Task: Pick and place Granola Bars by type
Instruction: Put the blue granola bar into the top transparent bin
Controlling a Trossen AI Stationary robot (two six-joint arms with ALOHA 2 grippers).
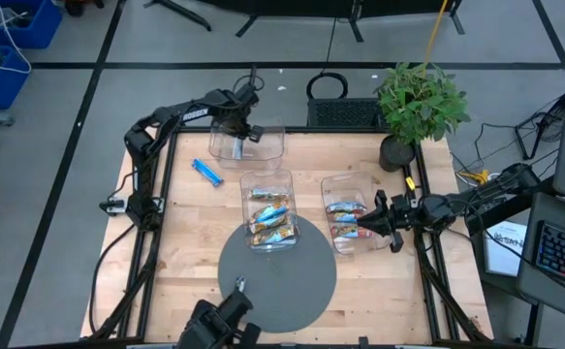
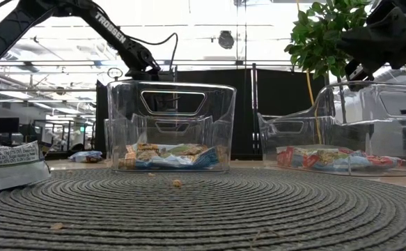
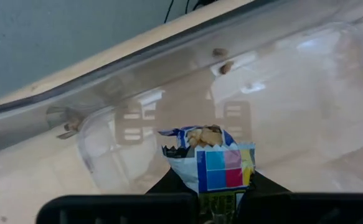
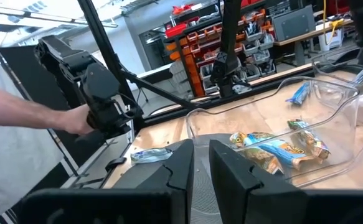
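My left gripper [image 1: 247, 133] is over the far clear bin [image 1: 267, 147] and is shut on a granola bar [image 3: 213, 158] with a white-and-blue wrapper that has coloured squares. A bright blue bar [image 1: 206, 173] lies flat on the table to the left of the bins. The middle bin [image 1: 267, 176] holds several tan and blue bars [image 2: 168, 156]. The right bin [image 1: 329, 182] holds bars with red markings [image 2: 328, 159]. My right gripper [image 1: 362, 224] hovers at the right bin's right side, empty, its fingers [image 4: 181, 165] closed to a slit. My left gripper pinches the bar between its two fingers at one end [image 3: 220, 188], coming from above and pointing down into the far bin. The bar's free end [image 3: 201, 137], its wrapper torn open with granola showing, sticks out past the fingertips. The bar is lifted clear of the bin floor.
A round grey woven mat [image 1: 277, 281] covers the table's near middle, with crumbs [image 2: 177, 183] and a crumpled wrapper [image 4: 150, 154] on it. A potted plant [image 1: 416, 102] stands at the far right corner. A person's hand [image 4: 75, 121] holds a device beyond the table.
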